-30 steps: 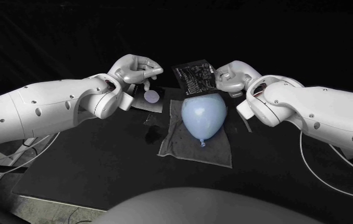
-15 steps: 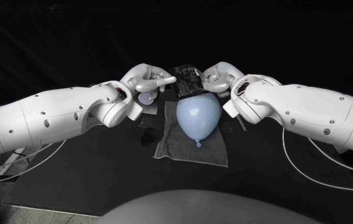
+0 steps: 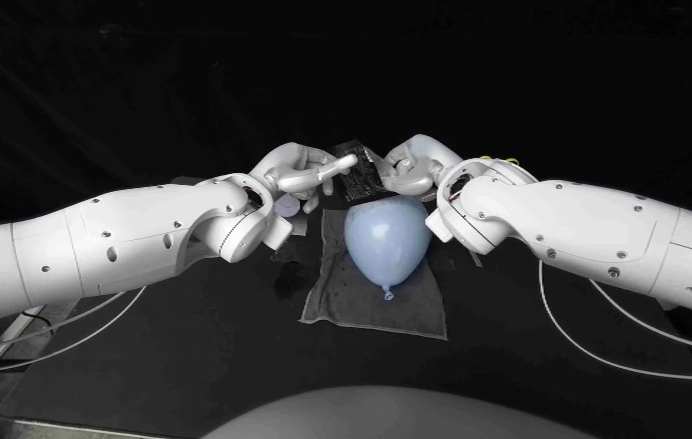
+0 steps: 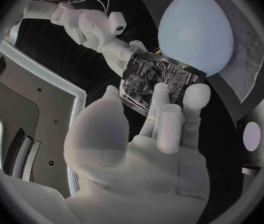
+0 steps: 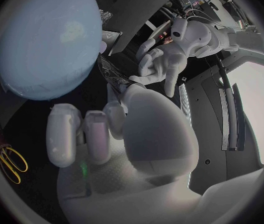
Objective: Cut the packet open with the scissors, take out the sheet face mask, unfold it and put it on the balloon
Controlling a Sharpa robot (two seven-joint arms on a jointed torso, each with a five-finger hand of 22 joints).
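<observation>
The dark printed packet (image 3: 356, 175) hangs upright just above the top of the pale blue balloon (image 3: 387, 240). My right hand (image 3: 410, 164) pinches the packet's right edge. From the other side my left hand (image 3: 309, 170) reaches in with its fingers stretched out to the packet's left edge. In the left wrist view those fingertips (image 4: 195, 93) lie against the packet (image 4: 158, 78) and the thumb stands apart, so no grip shows. The balloon (image 5: 47, 45) lies knot toward me. The yellow-handled scissors (image 5: 10, 163) lie on the table beside my right hand.
The balloon rests on a grey cloth spread on the black table. A small pale round disc (image 3: 289, 202) on a dark stand sits under my left hand. Both forearms crowd the table's middle on either side of the balloon.
My left hand has moved right until its fingers reach the packet. The right hand has brought the packet lower and leftward, closer to the balloon's top.
</observation>
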